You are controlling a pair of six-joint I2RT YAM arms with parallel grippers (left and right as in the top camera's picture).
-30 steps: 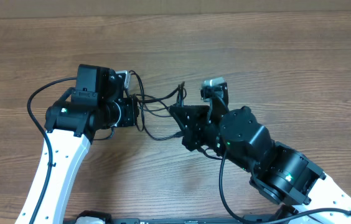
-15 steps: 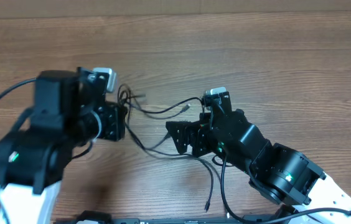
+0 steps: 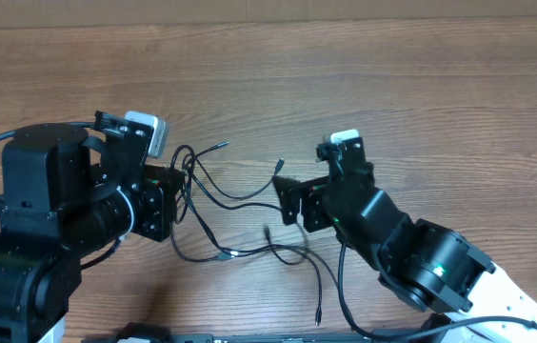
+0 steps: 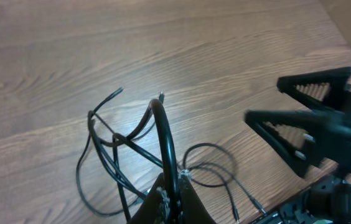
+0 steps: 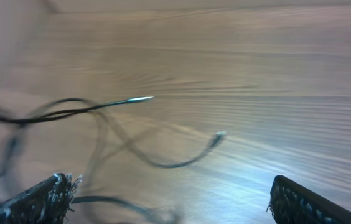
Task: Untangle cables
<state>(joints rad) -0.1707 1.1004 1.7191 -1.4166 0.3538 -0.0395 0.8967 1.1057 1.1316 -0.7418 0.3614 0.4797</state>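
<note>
Left gripper (image 3: 175, 187) is pinched tight on one strand of the thin black flexible cords (image 3: 240, 197). In the left wrist view that strand arches up out of the closed fingertips (image 4: 163, 200). The rest of the bundle hangs in loose crossed loops above the brown wooden tabletop (image 3: 392, 86), about midway between its left and right edges and nearer the robot's edge than the far one. Right gripper (image 3: 289, 200) stands spread wide with nothing between its jaws, just beside the loops. The step in hand looks like separation by pulling: one end anchored, the other hand free to re-grip. The next move calls for the right gripper to choose a single strand, ideally near one of the small plug ends (image 3: 278, 165), and draw it away from the crossing without dragging the whole knot.
</note>
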